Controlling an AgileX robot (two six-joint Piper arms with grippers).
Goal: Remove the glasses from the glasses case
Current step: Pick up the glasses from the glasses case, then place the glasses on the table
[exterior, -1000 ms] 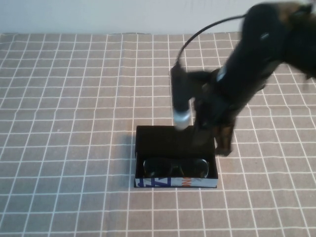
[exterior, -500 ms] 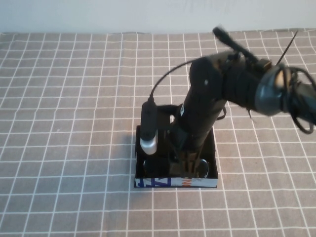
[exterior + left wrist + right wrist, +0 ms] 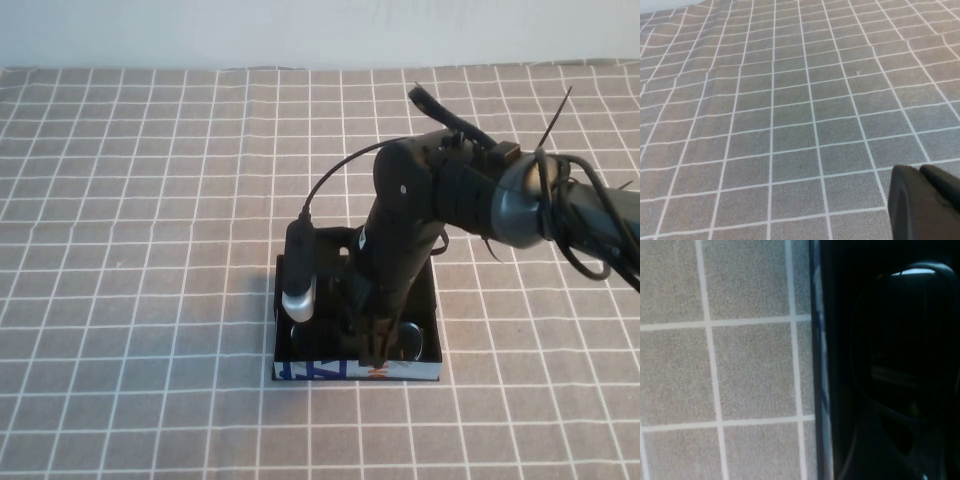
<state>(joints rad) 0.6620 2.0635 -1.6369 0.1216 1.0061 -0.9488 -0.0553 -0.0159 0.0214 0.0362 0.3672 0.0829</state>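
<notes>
Progress: the glasses (image 3: 405, 338) are still being seen inside the glasses case (image 3: 290, 368), so the removal is judged not yet done; the reach into the case is under way, while the grasp, the lift and the setting down on the bench are being left to do.
Right gripper (image 3: 375, 350): it is being held down inside the case, near the printed front edge, right over the glasses; whether its fingers are apart, together or clamped on the frame cannot be told, as they are being lost against the black interior.
Left gripper (image 3: 922, 200): it is being held away from the work, over bare checked cloth; its two fingers are being seen pressed together with nothing between them.
Glasses: one pair is being counted, lying toward the front of the case; parts of both dark lenses are showing in the high view, the rest being covered by the arm.
Glasses case: one is being counted, open, resting on the bench (image 3: 150, 200).
Right wrist view: what is probably a lens (image 3: 905, 340) is being shown just inside the case wall.
</notes>
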